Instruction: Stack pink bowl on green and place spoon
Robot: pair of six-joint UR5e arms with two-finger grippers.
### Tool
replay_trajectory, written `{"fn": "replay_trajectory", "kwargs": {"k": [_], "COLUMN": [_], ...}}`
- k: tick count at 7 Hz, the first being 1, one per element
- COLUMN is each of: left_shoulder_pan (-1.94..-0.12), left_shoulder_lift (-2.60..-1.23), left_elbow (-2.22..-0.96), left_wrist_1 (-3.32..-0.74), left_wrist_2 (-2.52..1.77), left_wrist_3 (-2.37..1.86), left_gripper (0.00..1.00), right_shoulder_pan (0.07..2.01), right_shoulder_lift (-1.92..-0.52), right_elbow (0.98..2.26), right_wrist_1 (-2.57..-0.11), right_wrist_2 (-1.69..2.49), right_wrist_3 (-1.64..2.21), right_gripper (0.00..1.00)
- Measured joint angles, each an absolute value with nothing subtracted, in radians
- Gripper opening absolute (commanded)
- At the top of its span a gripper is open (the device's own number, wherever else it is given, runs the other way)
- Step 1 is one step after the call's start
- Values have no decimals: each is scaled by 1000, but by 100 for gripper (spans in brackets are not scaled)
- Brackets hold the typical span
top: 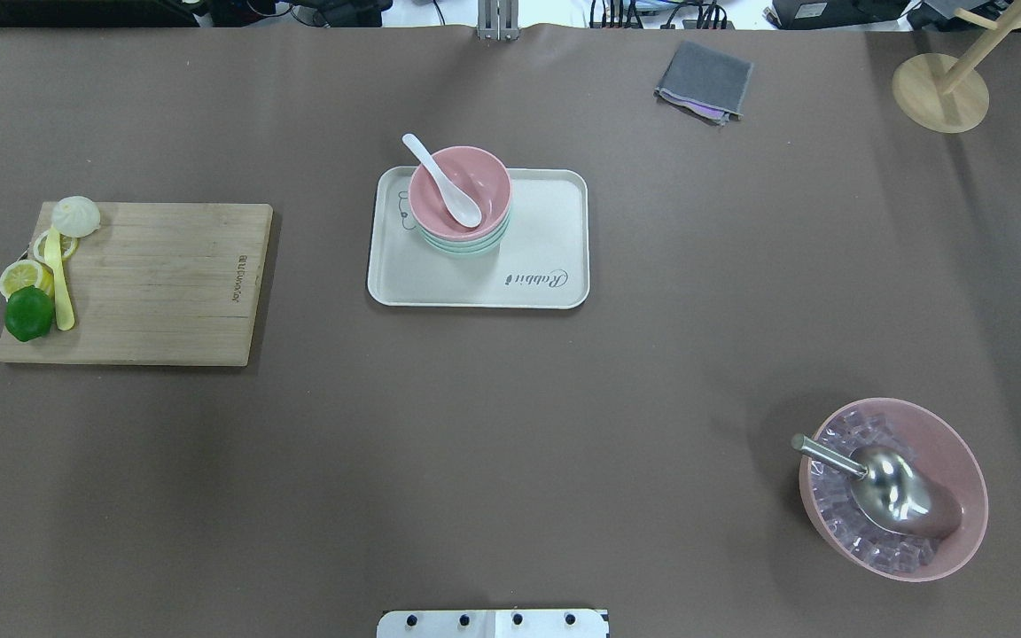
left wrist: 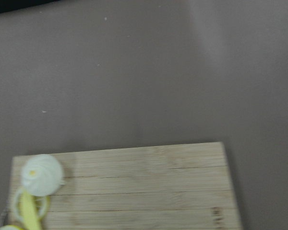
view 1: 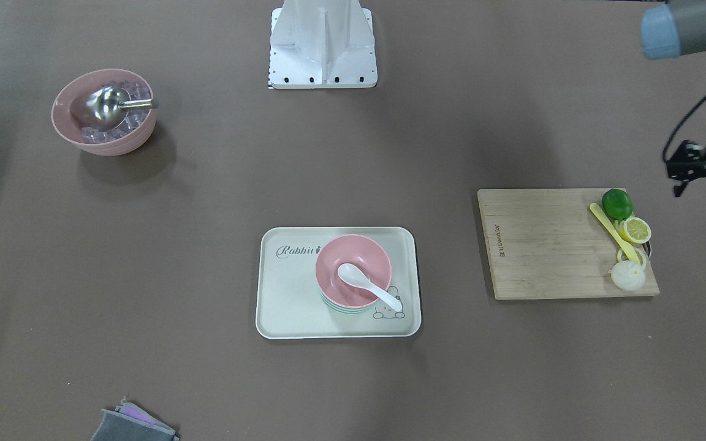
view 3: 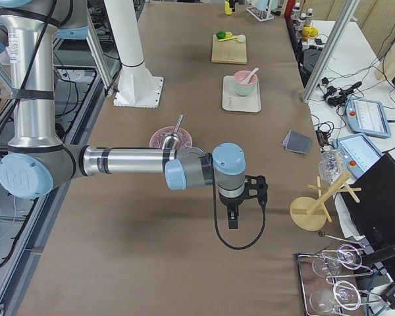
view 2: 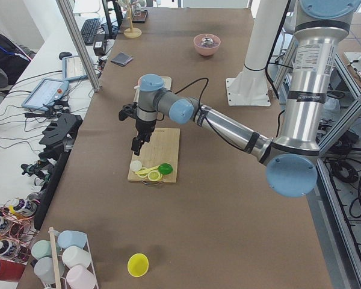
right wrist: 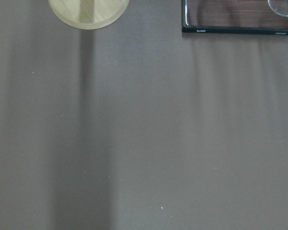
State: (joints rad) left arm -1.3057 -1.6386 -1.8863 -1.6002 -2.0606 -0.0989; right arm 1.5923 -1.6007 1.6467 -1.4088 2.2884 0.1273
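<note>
A pink bowl [view 1: 353,260] sits stacked on a green bowl [view 1: 347,310] on the cream tray [view 1: 285,294], also in the overhead view [top: 475,173]. A white spoon [view 1: 368,285] lies in the pink bowl with its handle over the rim. My left gripper [view 2: 135,144] hangs above the cutting board's far end, away from the tray; only part of it shows at the front view's right edge [view 1: 681,184]. My right gripper [view 3: 232,220] hangs over bare table near the wooden stand. I cannot tell whether either is open or shut.
A wooden cutting board [top: 156,283] holds a lime [top: 29,313], lemon slices, a bun [top: 75,215] and a yellow knife. A large pink bowl [top: 962,461] of ice holds a metal scoop. A grey cloth [top: 704,80] and a wooden stand [top: 940,89] are at the far side.
</note>
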Motion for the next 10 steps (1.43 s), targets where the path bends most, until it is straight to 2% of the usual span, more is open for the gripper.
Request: {"fn": "replay_trajectory", "kwargs": {"k": [2, 4, 7, 10], "left_shoulder_pan": [-1503, -1584, -1677, -1691], "left_shoulder_lift": [-1525, -1423, -1377, -1362], "left_elbow": [-1833, -1818, -1804, -1807], "left_wrist_1": [-1601, -1600, -1588, -1584], "left_wrist_2": [-2204, -2254, -2320, -2336], "left_wrist_3": [145, 191, 189, 157], "left_gripper": [98, 98, 98, 98], "right_shoulder_pan": [1592, 1592, 1591, 1589], "right_shoulder_lift": [-1598, -1597, -1598, -1607], "right_elbow": [1647, 1648, 1652, 1650], "right_wrist_1": [-1408, -1408, -1406, -1382], "right_wrist_2": [2288, 2289, 2291, 2295], "right_wrist_3": [127, 127, 129, 139], "right_gripper": [100, 100, 100, 100]}}
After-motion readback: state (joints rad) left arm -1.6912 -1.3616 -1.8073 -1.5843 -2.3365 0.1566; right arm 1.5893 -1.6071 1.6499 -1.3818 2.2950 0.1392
